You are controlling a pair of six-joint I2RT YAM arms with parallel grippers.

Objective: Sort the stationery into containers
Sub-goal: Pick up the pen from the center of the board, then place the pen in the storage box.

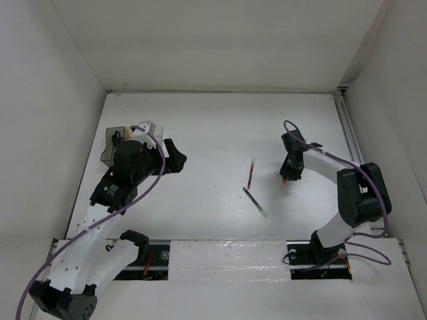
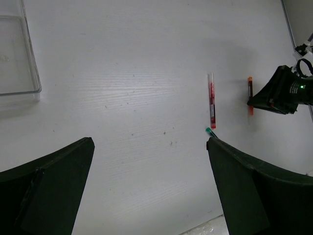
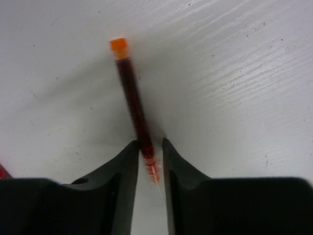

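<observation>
My right gripper (image 1: 288, 175) (image 3: 149, 143) is closing on a thin red pen (image 3: 131, 93) with an orange cap, low over the table at the right. A second red pen (image 1: 251, 173) (image 2: 212, 105) lies free mid-table. The black pen (image 1: 254, 201) lies just in front of it; only its green end (image 2: 210, 131) shows in the left wrist view. My left gripper (image 1: 175, 160) (image 2: 149, 142) is open and empty above bare table at the left. The smoky dark cup (image 1: 109, 152) stands behind the left arm. The clear tray's wall (image 2: 30, 73) shows at far left. The scissors' black handles show in the cup; the roll is out of view.
White walls close in the table on the left, back and right. A metal rail (image 1: 348, 133) runs along the right edge. The left arm's body and purple cable (image 1: 143, 193) cover the table's left part.
</observation>
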